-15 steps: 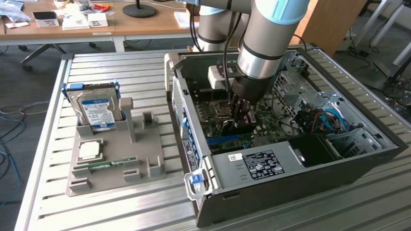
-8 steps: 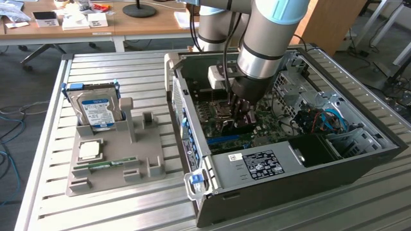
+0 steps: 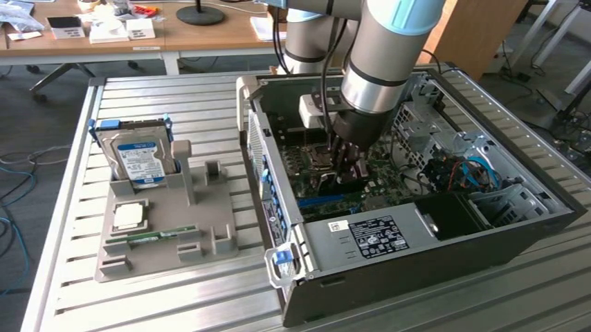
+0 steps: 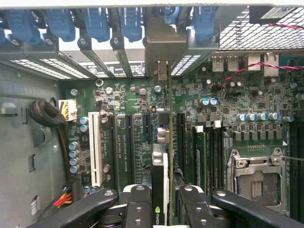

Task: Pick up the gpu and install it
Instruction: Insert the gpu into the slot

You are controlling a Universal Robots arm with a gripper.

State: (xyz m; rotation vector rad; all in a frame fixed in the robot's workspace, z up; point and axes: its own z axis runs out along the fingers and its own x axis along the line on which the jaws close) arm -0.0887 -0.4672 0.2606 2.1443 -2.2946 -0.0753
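1 gripper (image 4: pixel 160 202) clamps 1 gpu (image 4: pixel 160 156) edge-on.

The gpu (image 4: pixel 160 175) stands on edge inside the computer case (image 3: pixel 517 228).

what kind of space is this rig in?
Likely a lab or workshop bench for PC assembly: an open computer case on a slatted metal table, a parts fixture holding a hard drive, office desks behind.

A green-and-white NVIDIA eye logo sits on the gpu (image 4: pixel 160 190) edge. The hard drive's (image 3: pixel 140 160) blue-white label and the power supply's (image 3: pixel 374 236) sticker cannot be read.
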